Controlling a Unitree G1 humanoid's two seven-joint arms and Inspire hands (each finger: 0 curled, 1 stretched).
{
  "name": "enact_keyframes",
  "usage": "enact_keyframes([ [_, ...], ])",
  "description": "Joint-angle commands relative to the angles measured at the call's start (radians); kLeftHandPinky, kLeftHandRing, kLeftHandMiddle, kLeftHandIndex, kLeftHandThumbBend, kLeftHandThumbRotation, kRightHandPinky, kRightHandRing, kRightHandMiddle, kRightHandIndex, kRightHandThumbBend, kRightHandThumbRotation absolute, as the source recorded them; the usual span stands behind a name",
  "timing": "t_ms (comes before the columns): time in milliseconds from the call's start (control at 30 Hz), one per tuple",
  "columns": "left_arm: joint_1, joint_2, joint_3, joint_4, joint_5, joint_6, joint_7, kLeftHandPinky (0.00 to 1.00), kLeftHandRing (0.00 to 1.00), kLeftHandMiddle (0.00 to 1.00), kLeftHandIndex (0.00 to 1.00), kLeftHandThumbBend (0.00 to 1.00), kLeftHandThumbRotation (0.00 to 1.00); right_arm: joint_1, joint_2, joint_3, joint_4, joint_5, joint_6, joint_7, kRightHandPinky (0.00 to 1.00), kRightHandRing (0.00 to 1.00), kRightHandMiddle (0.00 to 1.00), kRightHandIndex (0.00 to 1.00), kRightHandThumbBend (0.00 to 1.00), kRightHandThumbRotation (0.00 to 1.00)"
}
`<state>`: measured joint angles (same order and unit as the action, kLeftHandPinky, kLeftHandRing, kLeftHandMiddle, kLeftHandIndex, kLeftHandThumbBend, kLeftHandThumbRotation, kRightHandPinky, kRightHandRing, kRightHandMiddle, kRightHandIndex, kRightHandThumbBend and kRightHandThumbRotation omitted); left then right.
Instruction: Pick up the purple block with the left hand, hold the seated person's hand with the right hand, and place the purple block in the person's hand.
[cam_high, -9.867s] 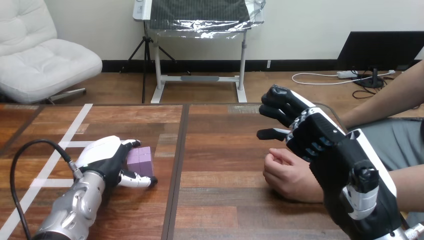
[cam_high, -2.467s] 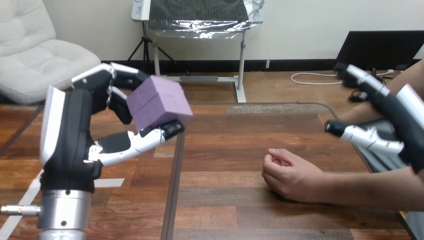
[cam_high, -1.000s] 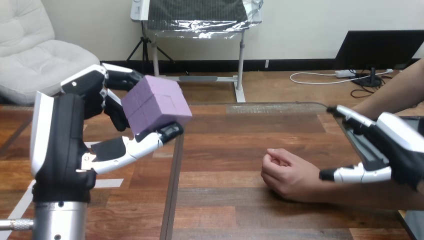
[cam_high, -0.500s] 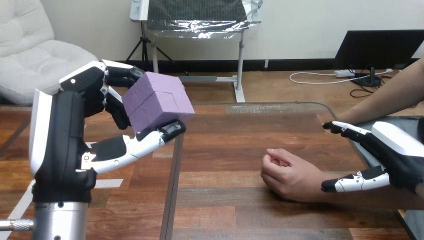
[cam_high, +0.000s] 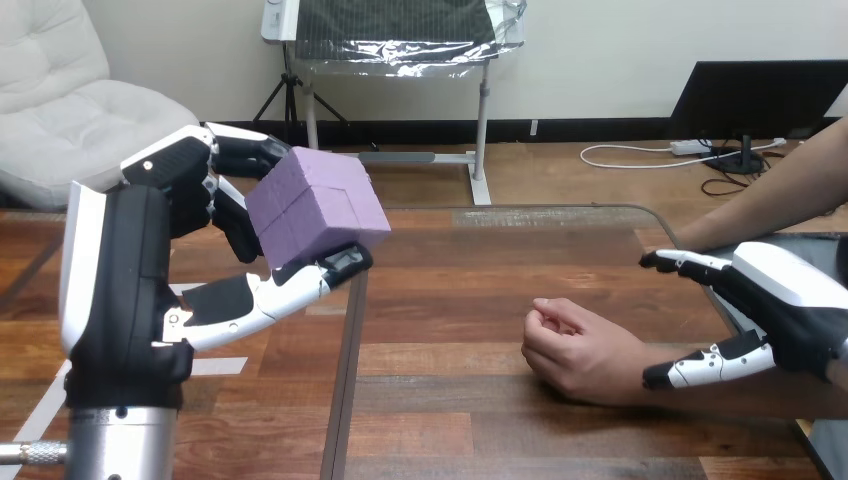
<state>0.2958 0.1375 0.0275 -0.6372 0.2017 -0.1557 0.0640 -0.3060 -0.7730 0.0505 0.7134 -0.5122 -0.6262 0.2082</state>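
My left hand (cam_high: 125, 280) pinches the purple block (cam_high: 315, 205) aloft; my right hand (cam_high: 790, 300) is spread beside the person's hand (cam_high: 580, 350), with the person's fist on the table (cam_high: 450, 300) between my hands.

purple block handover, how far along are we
Done: the left hand has the purple block gripped and raised off the table. In hand: the right hand is open by the person's wrist, not closed on it. Left: hold the person's hand, a loose fist resting on the table, then set the block in it.

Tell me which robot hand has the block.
The left robot hand, raised, is curled round the purple block; the right robot hand is open beside the person's wrist, holding nothing.
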Motion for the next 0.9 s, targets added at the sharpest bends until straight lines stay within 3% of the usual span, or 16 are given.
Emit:
enact_keyframes([
  [0,-0.031,-0.012,0.016,-0.025,-0.004,-0.009,0.001,0.21,0.26,0.31,0.36,0.57,0.0,-0.087,-0.041,0.024,0.017,-0.021,0.004,-0.018,0.91,0.88,0.89,0.89,1.0,0.47],
  [467,-0.033,-0.015,0.02,-0.008,-0.017,-0.02,0.0,0.2,0.26,0.31,0.36,0.57,0.0,-0.109,-0.048,0.084,0.056,-0.077,0.01,-0.038,0.88,0.86,0.87,0.87,1.0,0.42],
  [867,-0.031,-0.017,0.022,-0.005,-0.029,-0.018,-0.004,0.2,0.26,0.32,0.37,0.54,0.0,-0.139,-0.045,0.157,0.105,-0.16,0.008,-0.072,0.85,0.83,0.84,0.84,1.0,0.36],
])
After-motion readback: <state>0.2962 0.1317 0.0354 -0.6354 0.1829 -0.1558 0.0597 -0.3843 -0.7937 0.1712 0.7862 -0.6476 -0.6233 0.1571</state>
